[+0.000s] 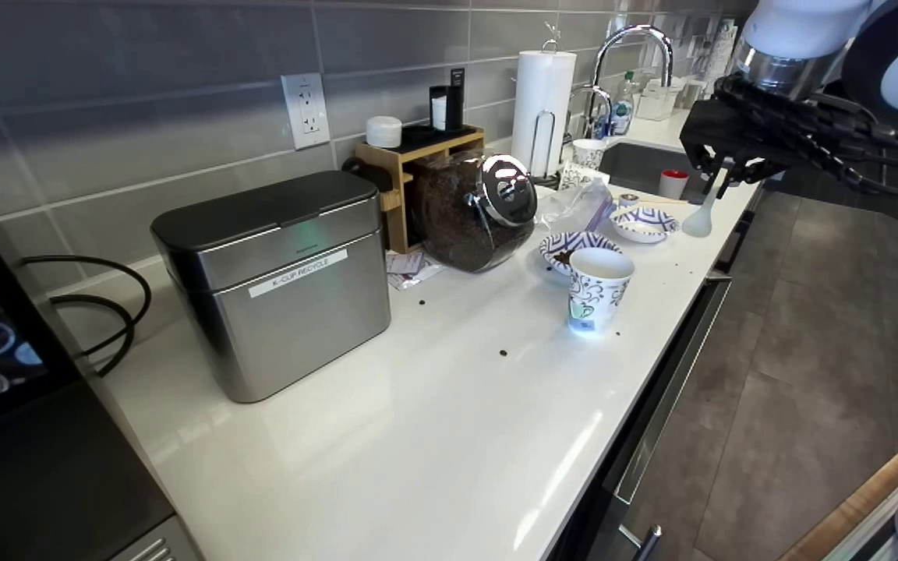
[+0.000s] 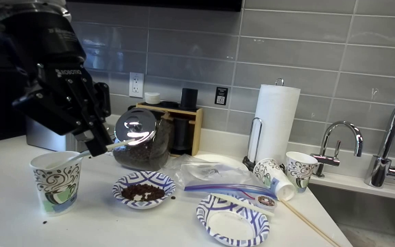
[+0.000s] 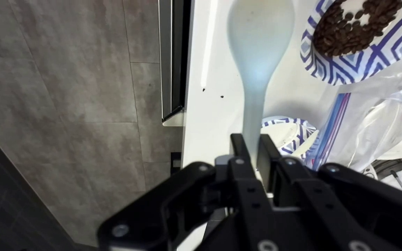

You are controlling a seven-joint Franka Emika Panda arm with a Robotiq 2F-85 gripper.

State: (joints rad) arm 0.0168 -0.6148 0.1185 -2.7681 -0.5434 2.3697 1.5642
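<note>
2 fingers (image 3: 240,151) of the Robotiq gripper (image 3: 251,140) pinch a pale spoon (image 3: 256,80); near the coffee-bean bowl (image 2: 143,204) stands a swirl-printed paper cup (image 2: 57,185).

Steel recycling bin (image 1: 301,315), wooden shelf unit (image 2: 197,132) and upright paper-towel roll (image 2: 275,120) were ranged along the tiled backsplash (image 2: 286,51).

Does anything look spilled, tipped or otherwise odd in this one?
Yes. Small dark specks lie scattered on the counter, probably strays from the coffee beans in a patterned bowl. Also, a paper cup lies tipped over beside an upright one.
</note>
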